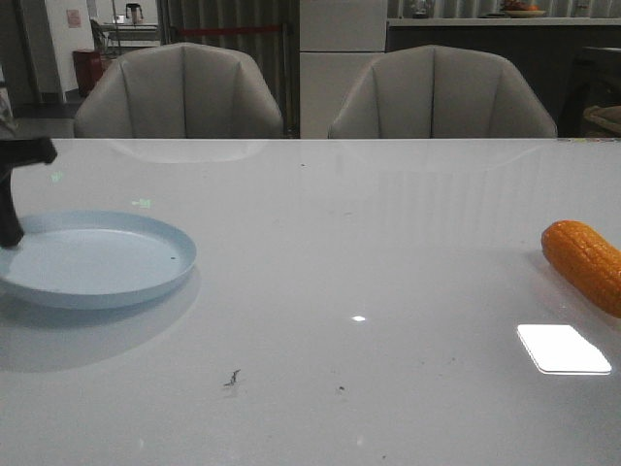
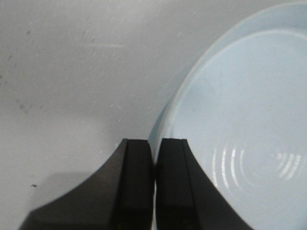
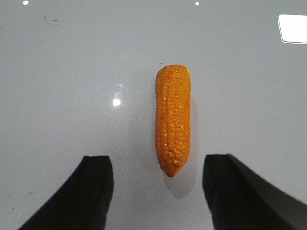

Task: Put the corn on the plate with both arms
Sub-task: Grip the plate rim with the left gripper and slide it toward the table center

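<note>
At the far left of the front view we saw our left pincer (image 1: 10,228) as a dark shape coming down onto the near-left rim of the plate (image 1: 92,260), which sat raised a little above the tabletop (image 1: 330,291), casting a broad soft shadow beneath it. The plate was round, shallow and pale blue, with a tiny dark speck just inside its right edge. In the left wrist view the left pincer (image 2: 154,158) had its two black fingers (image 2: 136,182) pressed nearly together, only a thin slit between them, and the rim of the plate (image 2: 230,96) ran straight into that slit, so we read it as pinching the plate by its edge. The middle of the white glossy tabletop lay bare but for a few small dark flecks and a bright rectangular glare toward the right. At the far right edge of the front view the corn (image 1: 585,262) lay on its side on the tabletop, well apart from the plate, partly cut off by the frame. In the right wrist view our right pincer (image 3: 157,167) was spread wide, its fingers (image 3: 93,191) well above the corn (image 3: 173,127) without touching it, the cob lying on the tabletop beyond the fingertips.
</note>
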